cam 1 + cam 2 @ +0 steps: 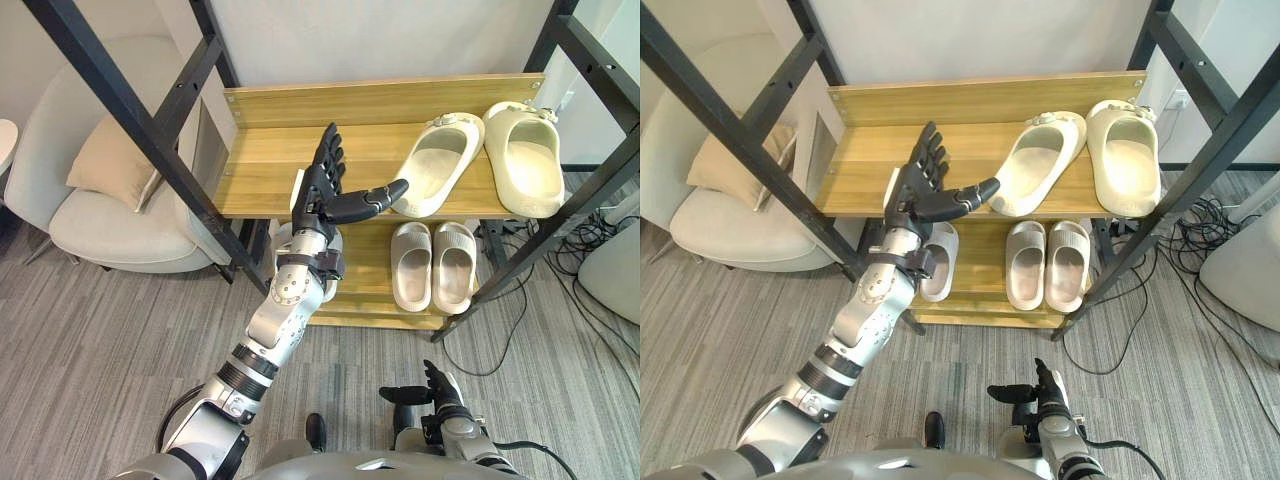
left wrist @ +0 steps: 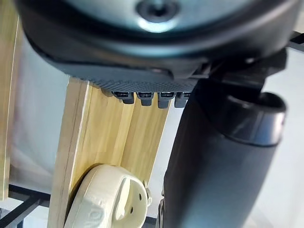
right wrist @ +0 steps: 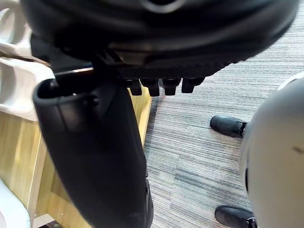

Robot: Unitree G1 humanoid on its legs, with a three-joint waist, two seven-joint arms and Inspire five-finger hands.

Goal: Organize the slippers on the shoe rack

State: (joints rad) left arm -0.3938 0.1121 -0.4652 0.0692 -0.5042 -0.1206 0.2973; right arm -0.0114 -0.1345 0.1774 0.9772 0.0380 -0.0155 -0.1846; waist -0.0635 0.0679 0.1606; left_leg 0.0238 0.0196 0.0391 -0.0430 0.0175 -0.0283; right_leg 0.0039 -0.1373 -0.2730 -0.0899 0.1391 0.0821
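two cream slippers point(image 1: 437, 163) askew on top shelf point(image 1: 268, 160), left robot hand point(image 1: 324, 187) and right robot hand point(image 1: 438, 391) unclenched, empty

Grey armchair point(image 1: 112, 236) at left, beige cushion point(image 1: 108, 163) on it; grey carpet point(image 1: 90, 345).

Home setting, living room or entryway by the look of it: wooden shoe rack point(image 1: 265, 160) on a black metal frame, cream slippers point(image 1: 437, 165) on its shelves; grey armchair point(image 1: 100, 225) with a beige cushion point(image 1: 110, 160) just beside it. Grey striped carpet point(image 1: 90, 340) underfoot; plain white wall point(image 1: 380, 40) behind the rack.
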